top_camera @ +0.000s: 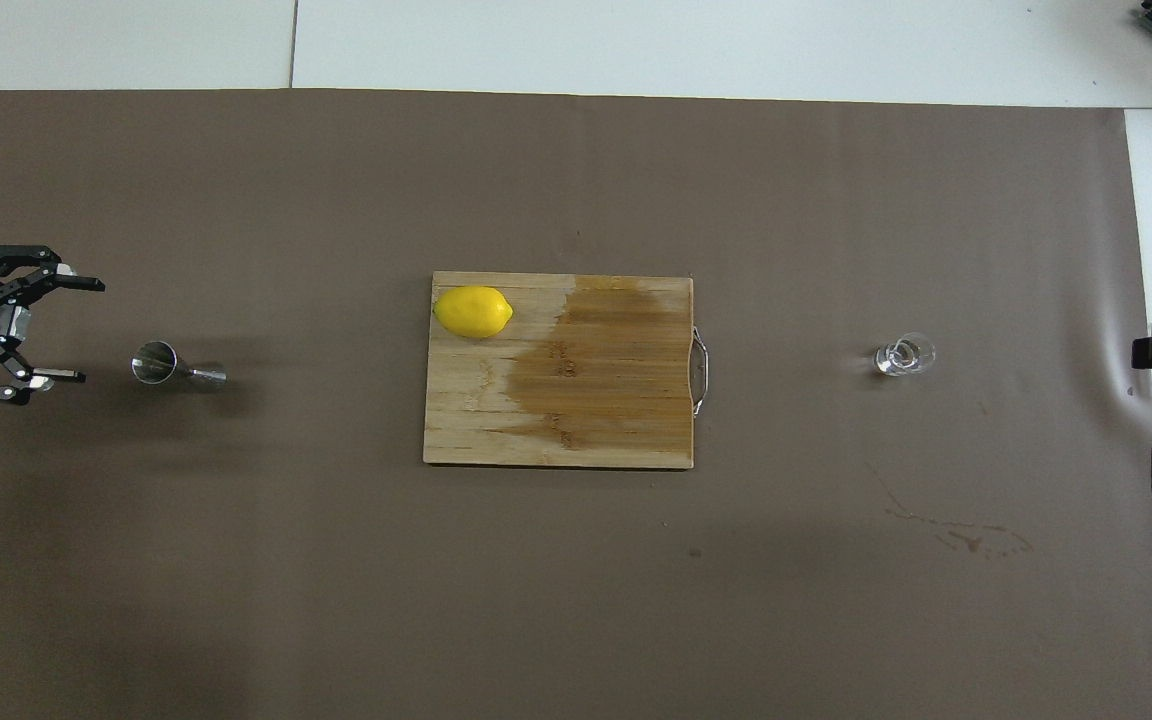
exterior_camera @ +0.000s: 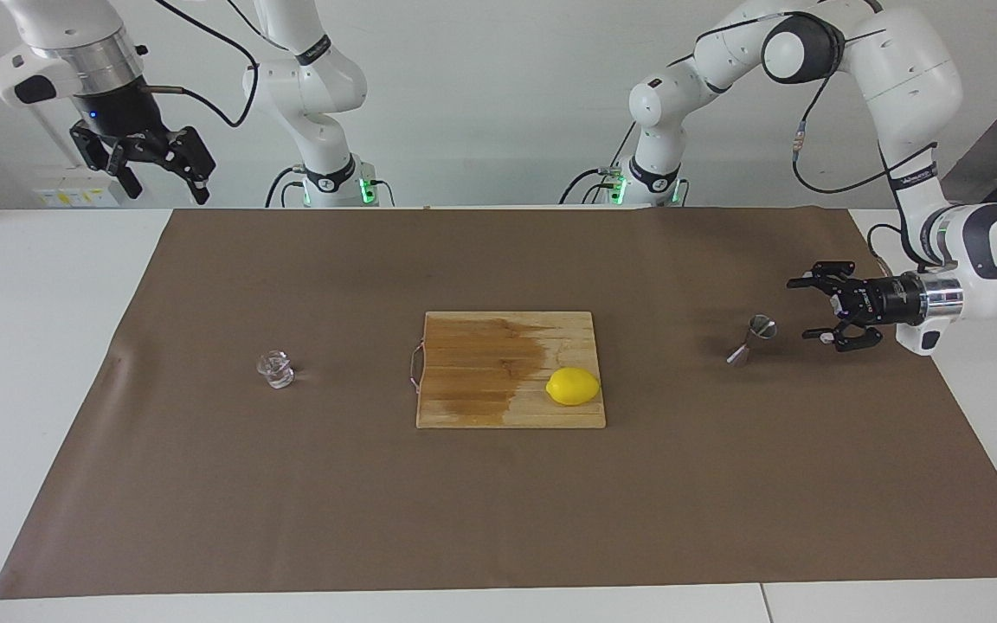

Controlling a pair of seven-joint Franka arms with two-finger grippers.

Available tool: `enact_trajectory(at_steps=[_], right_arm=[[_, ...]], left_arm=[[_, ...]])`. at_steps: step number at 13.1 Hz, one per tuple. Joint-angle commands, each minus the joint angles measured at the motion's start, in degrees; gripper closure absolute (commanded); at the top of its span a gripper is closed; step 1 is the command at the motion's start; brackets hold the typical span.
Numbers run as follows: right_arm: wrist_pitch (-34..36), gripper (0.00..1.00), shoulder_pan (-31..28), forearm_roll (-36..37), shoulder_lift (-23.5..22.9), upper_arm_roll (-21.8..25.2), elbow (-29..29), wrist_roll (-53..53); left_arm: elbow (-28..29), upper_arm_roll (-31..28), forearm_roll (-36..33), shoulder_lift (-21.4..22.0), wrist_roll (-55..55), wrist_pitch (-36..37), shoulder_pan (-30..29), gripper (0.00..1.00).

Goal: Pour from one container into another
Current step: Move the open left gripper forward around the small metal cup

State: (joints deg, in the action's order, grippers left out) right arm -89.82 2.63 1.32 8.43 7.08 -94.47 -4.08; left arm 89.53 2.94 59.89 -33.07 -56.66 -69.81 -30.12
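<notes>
The small clear glass cup (exterior_camera: 275, 369) stands on the brown paper toward the right arm's end of the table; it also shows in the overhead view (top_camera: 903, 356). The steel hourglass jigger (exterior_camera: 753, 337) stands toward the left arm's end, also seen from overhead (top_camera: 172, 366). My left gripper (exterior_camera: 799, 309) is open, lies level and low, points at the jigger and stops a short way from it; it also shows in the overhead view (top_camera: 91, 332). My right gripper (exterior_camera: 168, 192) is open and empty, high over the right arm's end of the table, well away from the cup.
A wooden cutting board (exterior_camera: 481, 407) with a dark wet patch lies mid-table between cup and jigger, with a yellow lemon (exterior_camera: 573, 386) on its corner. The brown paper sheet (exterior_camera: 498, 519) covers most of the white table.
</notes>
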Motion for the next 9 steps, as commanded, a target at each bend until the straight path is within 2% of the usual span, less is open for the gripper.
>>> enact_trajectory(at_steps=[1,5,9], right_arm=[[0.44,0.00,-0.26,-0.35,1.15,-0.22,-0.81,-0.58],[0.44,0.00,-0.17,-0.44,1.24,-0.22,-0.81,-0.58],[0.44,0.00,-0.17,-0.44,1.24,-0.22,-0.81,-0.58]], left_arm=[[0.38,0.40,1.55,-1.47,1.63,-0.67,-1.08,0.00],[0.82,0.57,1.81,-4.36,6.55,-1.55,-1.44,0.00],[2.04,0.66,1.81,-5.25,9.64,-1.82,-1.35,0.00]])
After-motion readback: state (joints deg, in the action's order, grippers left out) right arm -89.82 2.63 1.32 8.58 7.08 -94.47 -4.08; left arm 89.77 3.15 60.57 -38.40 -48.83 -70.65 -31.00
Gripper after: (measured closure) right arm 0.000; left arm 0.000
